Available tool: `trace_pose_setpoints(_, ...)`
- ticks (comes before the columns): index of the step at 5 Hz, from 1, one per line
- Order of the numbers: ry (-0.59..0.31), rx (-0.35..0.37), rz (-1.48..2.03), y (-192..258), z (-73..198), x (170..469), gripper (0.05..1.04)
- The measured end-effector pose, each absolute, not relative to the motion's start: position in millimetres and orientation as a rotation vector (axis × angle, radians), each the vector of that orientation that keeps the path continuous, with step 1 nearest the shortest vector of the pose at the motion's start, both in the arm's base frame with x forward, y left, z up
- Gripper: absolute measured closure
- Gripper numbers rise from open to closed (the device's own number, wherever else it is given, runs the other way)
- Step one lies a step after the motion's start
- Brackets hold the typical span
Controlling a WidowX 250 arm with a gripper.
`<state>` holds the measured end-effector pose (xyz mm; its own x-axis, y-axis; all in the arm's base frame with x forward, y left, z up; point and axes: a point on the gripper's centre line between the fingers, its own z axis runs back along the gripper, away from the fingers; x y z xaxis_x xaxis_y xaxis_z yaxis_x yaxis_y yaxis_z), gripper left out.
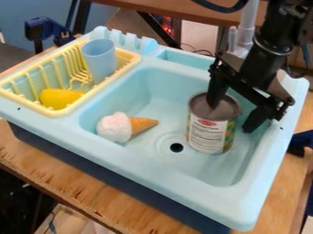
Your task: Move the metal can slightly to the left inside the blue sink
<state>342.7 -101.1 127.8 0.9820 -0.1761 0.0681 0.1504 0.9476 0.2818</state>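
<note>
The black gripper [233,113] is open over the right side of the sink basin, its two fingers wide apart. One finger overlaps the top of a metal can [209,133], and the other hangs just right of the can. The can stands upright beside the drain, with a white, green and yellow label. Whether the gripper touches it, I cannot tell. Left of the can, a toy ice cream cone [117,127] lies on its side in the basin, white scoop to the left and orange cone to the right.
The light blue toy sink [174,179] rests on a wooden table [79,186]. A yellow dish rack [68,111] at its left holds a blue cup [99,58] and a yellow object [59,98]. A grey faucet [247,23] rises at the back right, close to the arm.
</note>
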Motion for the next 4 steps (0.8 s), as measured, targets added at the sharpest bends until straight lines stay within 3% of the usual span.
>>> trace_pose_setpoints(2, -0.107, 0.345, -0.119, -82, 136, 350, 0.083)
trace_pose_setpoints(4, -0.064, 0.368, -0.074, -65, 126, 348, 0.083)
